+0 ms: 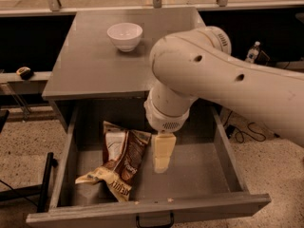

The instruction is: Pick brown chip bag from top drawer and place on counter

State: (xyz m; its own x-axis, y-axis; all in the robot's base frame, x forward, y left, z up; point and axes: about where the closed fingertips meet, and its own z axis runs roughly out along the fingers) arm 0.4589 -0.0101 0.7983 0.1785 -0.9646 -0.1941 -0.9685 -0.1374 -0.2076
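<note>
The crinkled foil brown chip bag [121, 163] was laid lengthwise near-to-far in the top drawer [199, 175]. The hand [161, 167] was poised just right of it, and its grip could not be told.

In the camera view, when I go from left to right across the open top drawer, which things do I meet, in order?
Left wall of the top drawer → brown chip bag → pincer, which hangs inside the drawer close beside the bag → right wall of the drawer.

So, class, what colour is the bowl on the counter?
White bowl, camera view; the gripper hangs over the open drawer.
</note>
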